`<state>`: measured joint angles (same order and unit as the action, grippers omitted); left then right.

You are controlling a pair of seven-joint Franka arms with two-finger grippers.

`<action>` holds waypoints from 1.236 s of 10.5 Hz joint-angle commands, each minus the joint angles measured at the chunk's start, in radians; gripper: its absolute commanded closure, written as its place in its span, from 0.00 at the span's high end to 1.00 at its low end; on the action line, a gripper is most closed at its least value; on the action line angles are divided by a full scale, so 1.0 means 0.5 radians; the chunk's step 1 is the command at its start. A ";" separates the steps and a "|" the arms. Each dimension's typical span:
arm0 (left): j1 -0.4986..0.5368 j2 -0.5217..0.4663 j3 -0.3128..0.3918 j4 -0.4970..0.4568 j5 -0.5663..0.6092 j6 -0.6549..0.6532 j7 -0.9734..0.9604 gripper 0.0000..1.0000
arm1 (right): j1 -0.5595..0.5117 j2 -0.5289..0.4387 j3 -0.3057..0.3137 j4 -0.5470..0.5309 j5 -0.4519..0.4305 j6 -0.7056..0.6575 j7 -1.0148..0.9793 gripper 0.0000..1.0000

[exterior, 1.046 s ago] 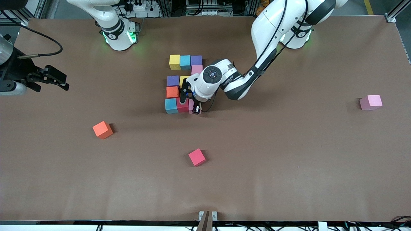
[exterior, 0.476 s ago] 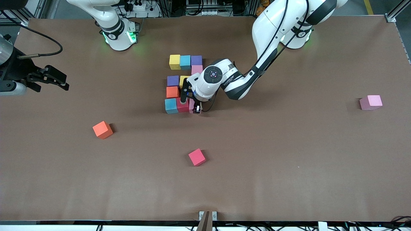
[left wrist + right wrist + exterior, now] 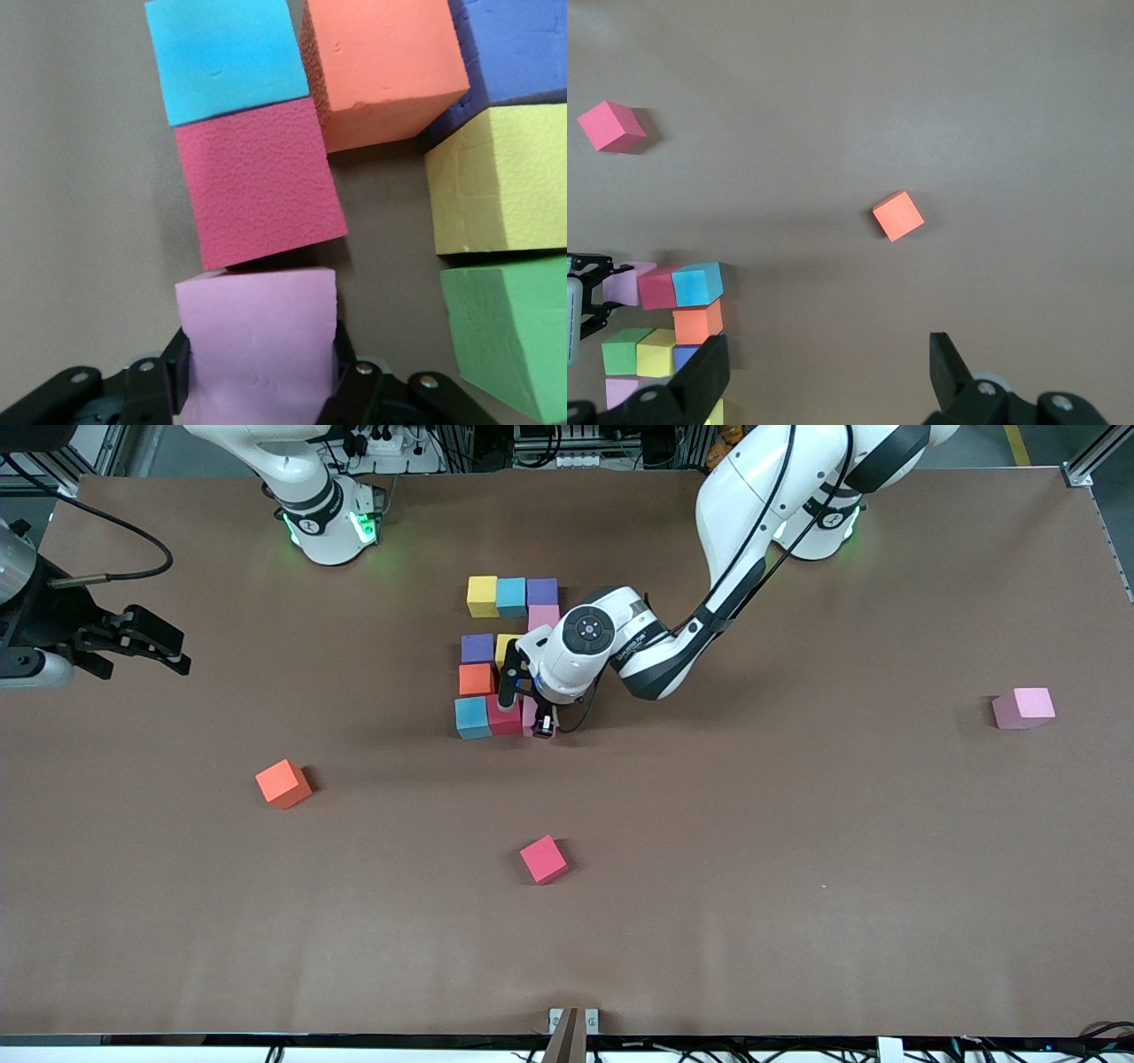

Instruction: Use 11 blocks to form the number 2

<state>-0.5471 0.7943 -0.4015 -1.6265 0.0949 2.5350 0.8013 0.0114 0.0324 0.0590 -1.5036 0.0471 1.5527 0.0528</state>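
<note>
Red block [image 3: 257, 181] against held pink block [image 3: 257, 350]

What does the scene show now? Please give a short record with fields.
left gripper: shut on the pink block, set against the red block in the figure's row nearest the front camera
right gripper: open, waiting at the right arm's end of the table
number 2: last block still gripped
loose blocks: orange, red, pink

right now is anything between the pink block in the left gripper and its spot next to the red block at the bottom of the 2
Nothing visible. The left gripper is shut on the pink block, whose edge already meets the red block ending the digit's nearest row.
</note>
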 commanded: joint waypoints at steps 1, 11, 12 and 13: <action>0.011 0.022 -0.013 -0.119 -0.021 -0.014 -0.017 0.00 | 0.011 -0.006 -0.004 -0.006 0.007 0.006 0.011 1.00; -0.013 0.037 -0.010 -0.091 0.089 0.023 -0.207 1.00 | 0.011 -0.003 -0.004 -0.003 0.007 0.006 0.011 1.00; -0.010 0.037 -0.013 -0.091 0.089 0.023 -0.204 1.00 | 0.011 -0.003 -0.004 -0.006 0.007 0.006 0.011 1.00; -0.004 0.034 -0.013 -0.091 0.092 0.023 -0.201 1.00 | 0.011 -0.003 -0.004 -0.003 0.007 0.006 0.011 1.00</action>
<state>-0.5568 0.8203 -0.4027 -1.6672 0.1160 2.5396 0.7089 0.0121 0.0332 0.0590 -1.5036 0.0471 1.5527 0.0528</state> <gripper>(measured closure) 0.000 0.000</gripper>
